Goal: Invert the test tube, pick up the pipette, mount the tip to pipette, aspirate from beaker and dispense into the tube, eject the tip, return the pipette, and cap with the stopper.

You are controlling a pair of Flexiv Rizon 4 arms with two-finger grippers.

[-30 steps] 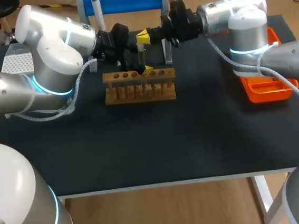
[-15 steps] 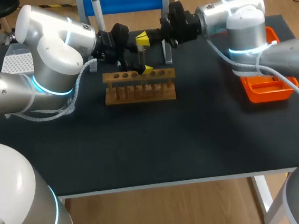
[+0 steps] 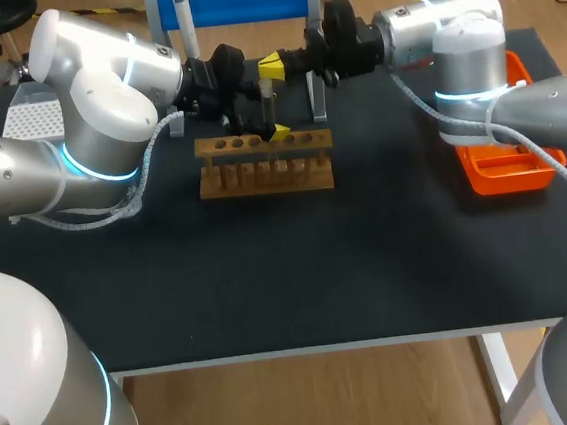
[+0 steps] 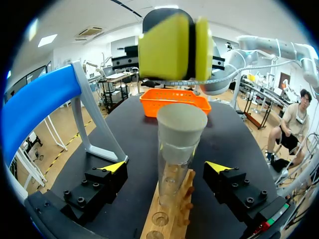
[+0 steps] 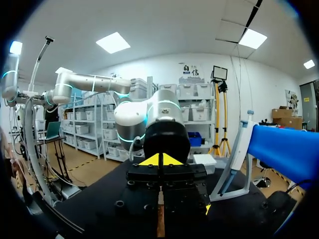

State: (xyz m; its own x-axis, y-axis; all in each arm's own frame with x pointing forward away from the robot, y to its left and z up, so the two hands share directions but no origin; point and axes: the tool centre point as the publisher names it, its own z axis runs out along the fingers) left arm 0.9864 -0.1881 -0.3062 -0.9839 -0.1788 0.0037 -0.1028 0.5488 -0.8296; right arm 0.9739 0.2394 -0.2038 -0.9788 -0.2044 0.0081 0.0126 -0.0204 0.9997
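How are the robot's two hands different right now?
The left hand is open, fingers either side of the test tube; the right hand is shut. The left hand sits low by the wooden rack; the right hand hovers above the tube's stopper. Both have yellow tips.

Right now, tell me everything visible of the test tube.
The test tube is clear, glass by the look, standing upright in a hole of the wooden rack. A pale grey tapered stopper sits in its mouth. Any liquid inside cannot be told. The left hand is open around it, fingers clear of the glass on both sides. The right hand hangs shut just above the stopper, not touching it.
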